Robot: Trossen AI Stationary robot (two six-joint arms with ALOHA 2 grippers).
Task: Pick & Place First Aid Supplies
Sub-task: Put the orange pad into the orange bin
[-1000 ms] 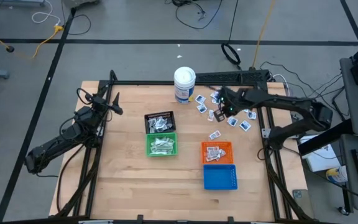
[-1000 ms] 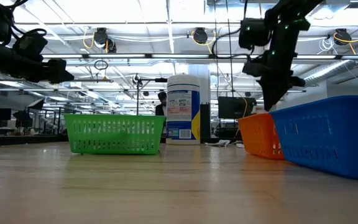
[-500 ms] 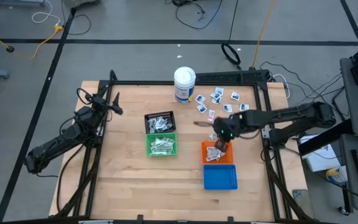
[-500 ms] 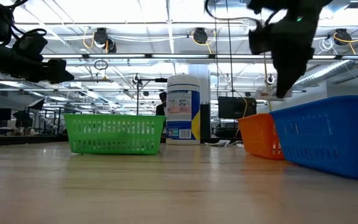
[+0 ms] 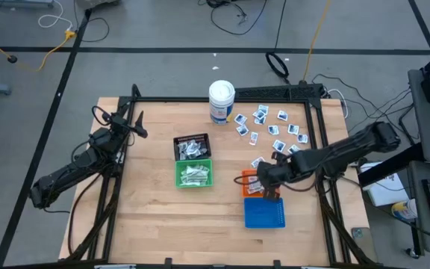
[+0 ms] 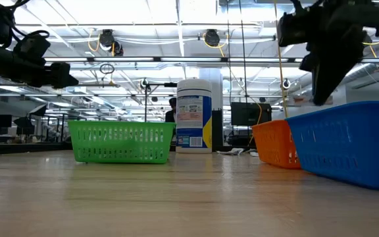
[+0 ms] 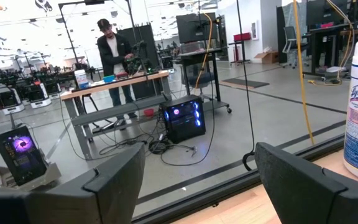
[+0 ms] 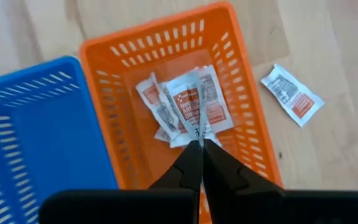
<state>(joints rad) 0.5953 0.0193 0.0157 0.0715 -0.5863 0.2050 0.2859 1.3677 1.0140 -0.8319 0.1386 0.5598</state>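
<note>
While the wooden bench (image 5: 155,209) still carries about a dozen loose first aid supplies (image 5: 275,128) near its far right corner, the black, green and orange basket (image 8: 166,93) already hold sorted packets; the blue one looks empty. The right claw (image 8: 197,144) hangs over the orange basket, pinched on a thin pale strip. The left claw (image 7: 197,180) waits gaping, empty.

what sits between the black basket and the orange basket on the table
Nothing: in the high view only bare wooden tabletop separates the black plastic basket from the orange plastic basket.
</note>
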